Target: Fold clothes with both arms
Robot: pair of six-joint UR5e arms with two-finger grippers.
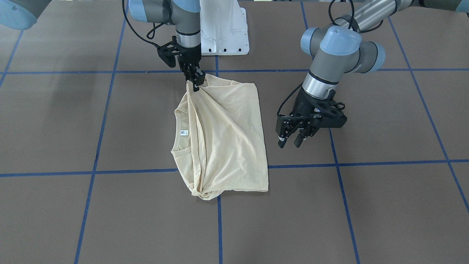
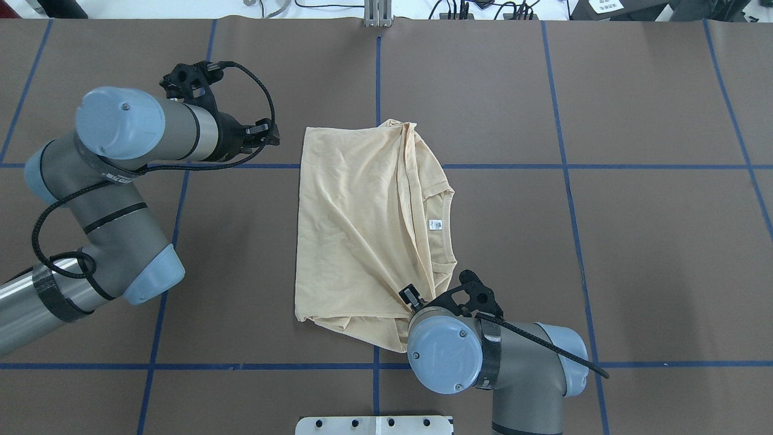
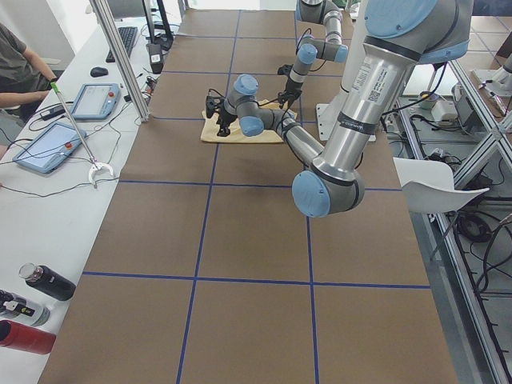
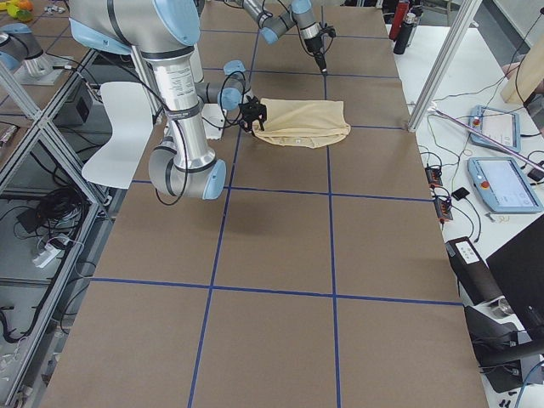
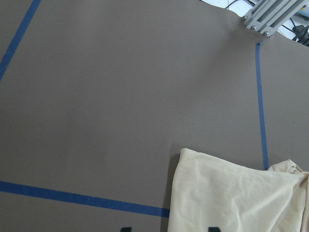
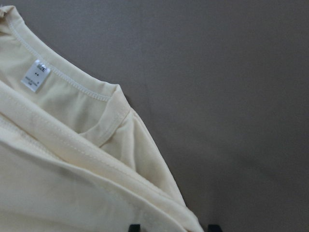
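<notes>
On the left of the overhead view, I read the left arm reaching in over the brown table. Its left gripper has the fingers spread apart and holds nothing. It sits near the straight side edge of the T-shirt and clear of the cloth. The left wrist view confirms this: only a corner of pale fabric shows ahead of the two fingertips. At centre, the cream-yellow T-shirt lies folded on the table across a crossing of the blue tape lines. Its round neck opening faces the robot's right, and the white neck label is exposed. Long creases run across the fabric and converge on the corner nearest the robot. Further right, the right arm places the right gripper on that corner. The fingers are still partly open around a bunched bit of the T-shirt.
</notes>
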